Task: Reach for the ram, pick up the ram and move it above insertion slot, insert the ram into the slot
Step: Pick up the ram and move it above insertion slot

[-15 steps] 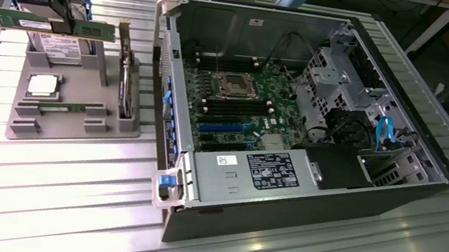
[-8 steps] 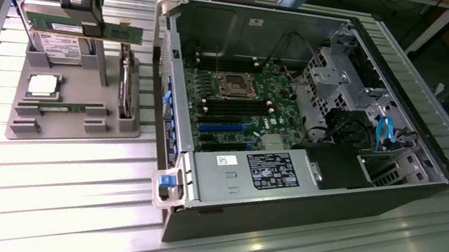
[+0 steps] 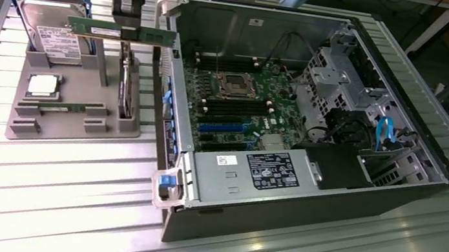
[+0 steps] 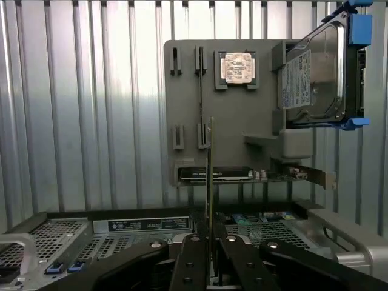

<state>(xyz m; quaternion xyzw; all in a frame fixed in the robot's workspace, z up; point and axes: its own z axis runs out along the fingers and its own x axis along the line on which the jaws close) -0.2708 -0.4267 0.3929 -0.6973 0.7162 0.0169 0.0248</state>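
Observation:
The ram (image 3: 121,31), a thin green stick with a white label, hangs level in the air above the grey holder tray (image 3: 76,132), just to the exterior view's left of the open computer case (image 3: 246,31). My gripper (image 3: 125,23) is shut on its top edge. In the wrist view the ram (image 4: 210,176) is edge-on, pinched between my black fingers (image 4: 193,262), with the gripper (image 4: 210,245) over the case's wall. The slot (image 3: 236,109) is one of several parallel black sockets on the motherboard, below the silver processor socket (image 3: 234,85).
On the tray lie a hard drive in a blue frame (image 3: 54,35), a processor chip (image 3: 43,84), another green stick (image 3: 62,106) and an upright card with a metal bracket (image 3: 130,87). Cables and a drive cage (image 3: 344,76) crowd the case's far side. The ribbed metal table (image 3: 41,193) surrounds everything.

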